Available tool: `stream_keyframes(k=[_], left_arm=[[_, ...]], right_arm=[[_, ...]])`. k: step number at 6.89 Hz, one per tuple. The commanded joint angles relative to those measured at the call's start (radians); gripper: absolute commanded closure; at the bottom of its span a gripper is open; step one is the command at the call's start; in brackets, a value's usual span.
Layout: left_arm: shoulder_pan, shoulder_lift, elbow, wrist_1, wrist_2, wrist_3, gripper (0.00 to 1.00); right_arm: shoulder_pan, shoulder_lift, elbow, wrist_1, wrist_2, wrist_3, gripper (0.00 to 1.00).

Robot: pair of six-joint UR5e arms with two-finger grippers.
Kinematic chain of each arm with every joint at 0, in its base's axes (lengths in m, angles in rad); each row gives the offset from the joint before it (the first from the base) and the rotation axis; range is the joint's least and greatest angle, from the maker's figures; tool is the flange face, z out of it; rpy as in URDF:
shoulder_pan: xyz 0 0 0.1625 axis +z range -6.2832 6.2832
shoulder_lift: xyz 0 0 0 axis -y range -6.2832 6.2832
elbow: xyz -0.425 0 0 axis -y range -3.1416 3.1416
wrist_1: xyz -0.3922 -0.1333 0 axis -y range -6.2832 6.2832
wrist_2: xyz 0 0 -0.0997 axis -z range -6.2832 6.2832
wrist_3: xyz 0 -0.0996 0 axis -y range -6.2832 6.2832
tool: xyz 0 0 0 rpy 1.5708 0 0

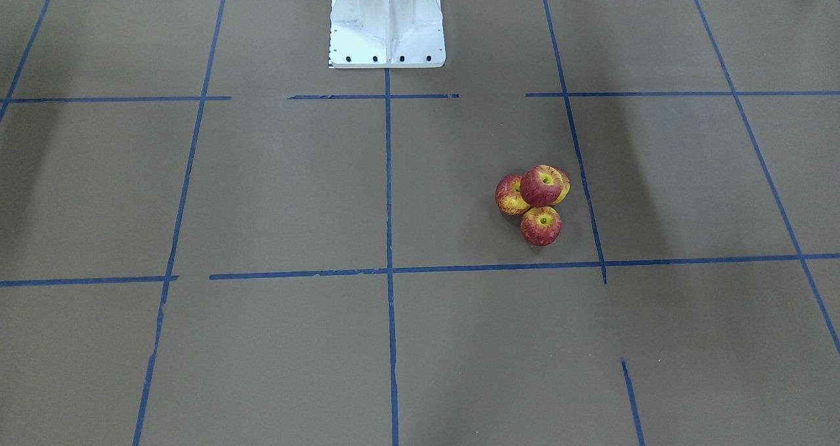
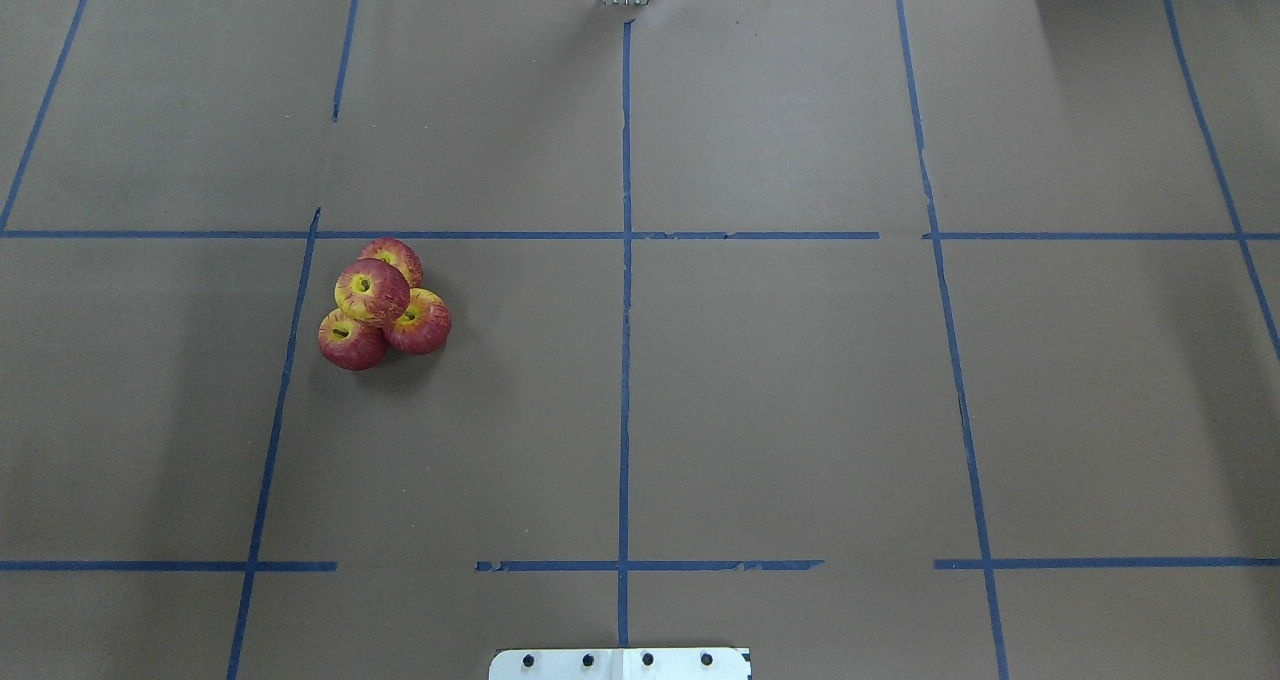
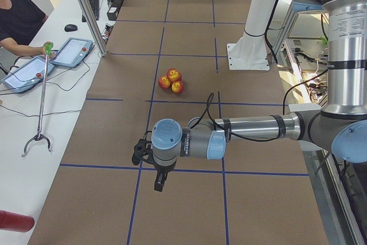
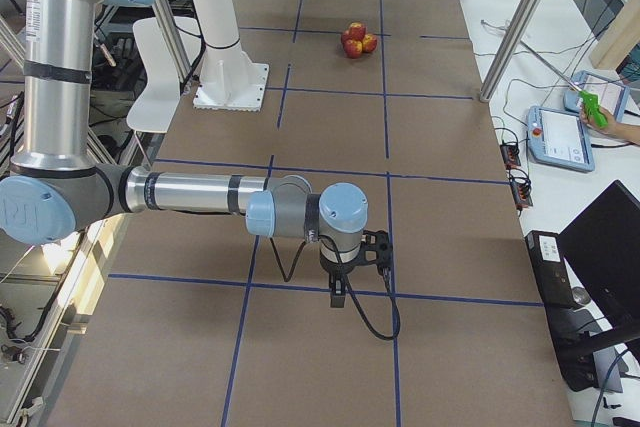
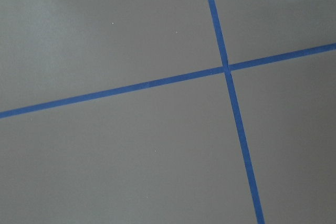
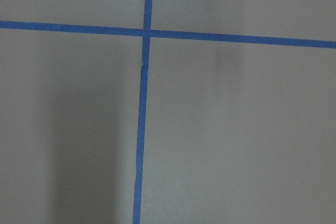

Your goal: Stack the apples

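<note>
Apples (image 2: 372, 291) heaped, one atop three (left claw (image 3: 157, 185), right claw (image 4: 337, 298): state unclear)

The bench (image 2: 780, 410) is covered in smooth, matt brown paper, crossed by strips of blue tape (image 2: 625, 360). The apples (image 2: 372, 292) have a dull, painted, slightly rough skin. The robot's pedestal (image 1: 387, 20) is glossy white-painted metal.

Light is even and diffuse over the table (image 2: 800, 410), without glare. In the front view, broad soft shadows lie at left and right of centre. The apples (image 2: 380, 310) cast a faint shadow just below themselves in the overhead view. Both wrist views are soft, and the right one has a dim band at lower left.
</note>
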Motion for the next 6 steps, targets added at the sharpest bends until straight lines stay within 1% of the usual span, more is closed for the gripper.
stream_keyframes(k=[1, 2, 6], left_arm=[[0.001, -0.043, -0.010, 0.173, -0.010, -0.001, 0.00], [0.001, -0.046, -0.025, 0.203, -0.004, 0.004, 0.00], [0.001, -0.028, -0.014, 0.197, -0.010, -0.001, 0.00]], right_arm=[[0.000, 0.000, 0.000, 0.000, 0.000, 0.000, 0.00], [0.000, 0.000, 0.000, 0.000, 0.000, 0.000, 0.00], [0.000, 0.000, 0.000, 0.000, 0.000, 0.000, 0.00]])
